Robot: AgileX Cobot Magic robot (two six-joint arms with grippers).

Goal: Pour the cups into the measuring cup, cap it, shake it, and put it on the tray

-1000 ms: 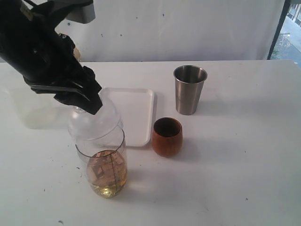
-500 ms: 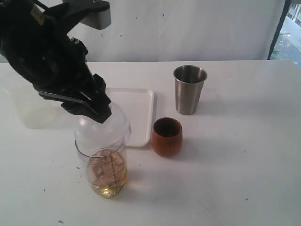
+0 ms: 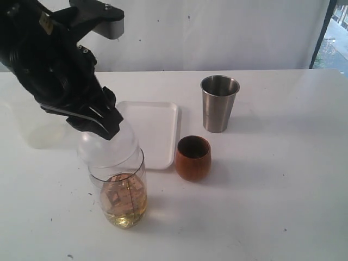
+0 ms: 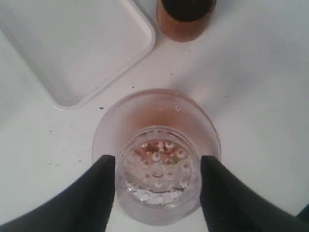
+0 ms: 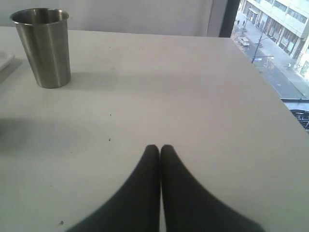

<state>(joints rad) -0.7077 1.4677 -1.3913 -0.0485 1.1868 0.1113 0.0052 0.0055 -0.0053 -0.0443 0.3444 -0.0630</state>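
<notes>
The measuring cup (image 3: 124, 198), clear with a black scale, stands near the table's front left and holds amber liquid with ice. My left gripper (image 3: 104, 124) (image 4: 158, 170) is shut on the perforated top of a clear domed lid (image 3: 107, 148) (image 4: 157, 140), which hangs at the cup's rim, offset a little to the left. To the right of it stand the brown wooden cup (image 3: 193, 157) (image 4: 186, 17) and, further back, the steel tumbler (image 3: 219, 103) (image 5: 44, 47). The white tray (image 3: 155, 128) (image 4: 72, 46) lies behind the measuring cup. My right gripper (image 5: 160, 147) is shut and empty, high over bare table.
A frosted plastic cup (image 3: 33, 128) stands at the far left, partly behind my left arm. The right wrist view shows the table's edge (image 5: 270, 82), with a window and street beyond it.
My left gripper carried the lid to the right over the measuring cup, then back left a little. Cups, tray and right gripper have not moved.
</notes>
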